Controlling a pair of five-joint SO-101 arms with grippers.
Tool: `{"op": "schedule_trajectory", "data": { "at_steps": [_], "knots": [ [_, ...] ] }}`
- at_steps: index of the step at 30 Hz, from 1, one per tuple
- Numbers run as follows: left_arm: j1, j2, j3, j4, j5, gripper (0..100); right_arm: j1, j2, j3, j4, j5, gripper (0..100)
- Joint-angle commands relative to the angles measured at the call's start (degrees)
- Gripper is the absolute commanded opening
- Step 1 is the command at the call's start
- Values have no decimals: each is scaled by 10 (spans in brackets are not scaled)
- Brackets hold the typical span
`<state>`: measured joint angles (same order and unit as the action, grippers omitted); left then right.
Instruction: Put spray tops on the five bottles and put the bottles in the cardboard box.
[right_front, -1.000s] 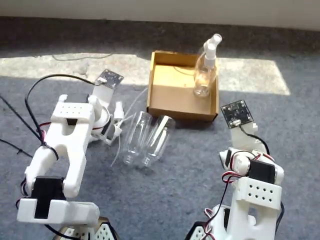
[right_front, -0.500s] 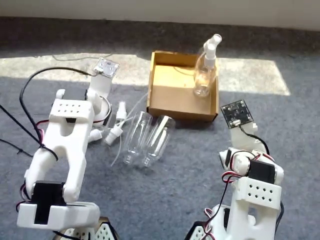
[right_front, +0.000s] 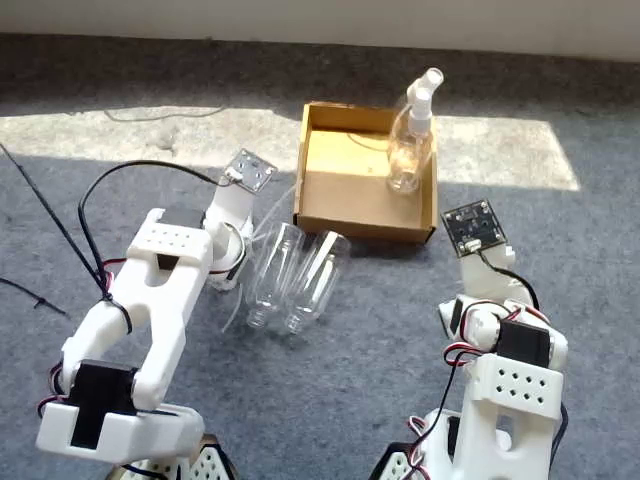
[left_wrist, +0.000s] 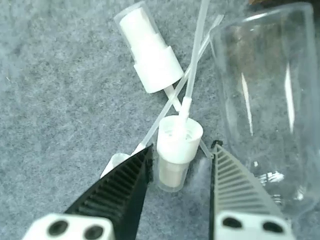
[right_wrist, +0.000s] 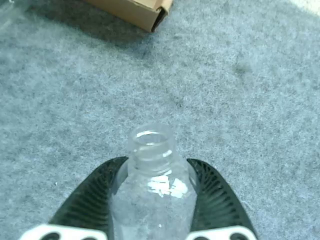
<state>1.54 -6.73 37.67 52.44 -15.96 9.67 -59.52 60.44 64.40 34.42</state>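
Bottles (right_front: 272, 270) lie as a topless pair, side by side on the grey carpet (right_front: 380, 330) at the centre of the high view. Just left of them the left gripper (left_wrist: 181, 149) stands released, its jaws on either side of a spray top (left_wrist: 176, 150); one jaw may be touching it. A second top (left_wrist: 150, 55) lies close by, the dip tubes crossing. At lower right the right gripper (right_wrist: 156, 162) is clenched on an open-necked bottle (right_wrist: 150, 145). In the cardboard box (right_front: 345, 190), upper centre, two capped bottles stand upright by the right wall.
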Motion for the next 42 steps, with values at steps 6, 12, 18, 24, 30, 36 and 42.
{"op": "schedule_trajectory", "data": {
  "at_steps": [6, 12, 18, 24, 30, 36, 42],
  "knots": [
    [9, -22, 7, -25, -8, 171, -2, -13, -5, 3, -4, 4],
    [10, 7, 17, -41, -8, 122, -1, -13, -4, 4, -4, 4],
    [7, 31, 4, -43, -11, 86, 0, -13, -4, 4, -4, 4],
    [0, -88, -54, 104, -42, 21, 0, -13, -4, 4, -3, 4],
    [-75, -205, -131, 309, -12, 21, -1, -13, -4, 4, -4, 4],
    [-155, -217, -42, 292, 44, 21, -2, -13, -4, 4, -4, 4],
    [-193, -217, 41, 241, 214, 21, -2, -13, -4, 28, -4, 4]
  ]
}}
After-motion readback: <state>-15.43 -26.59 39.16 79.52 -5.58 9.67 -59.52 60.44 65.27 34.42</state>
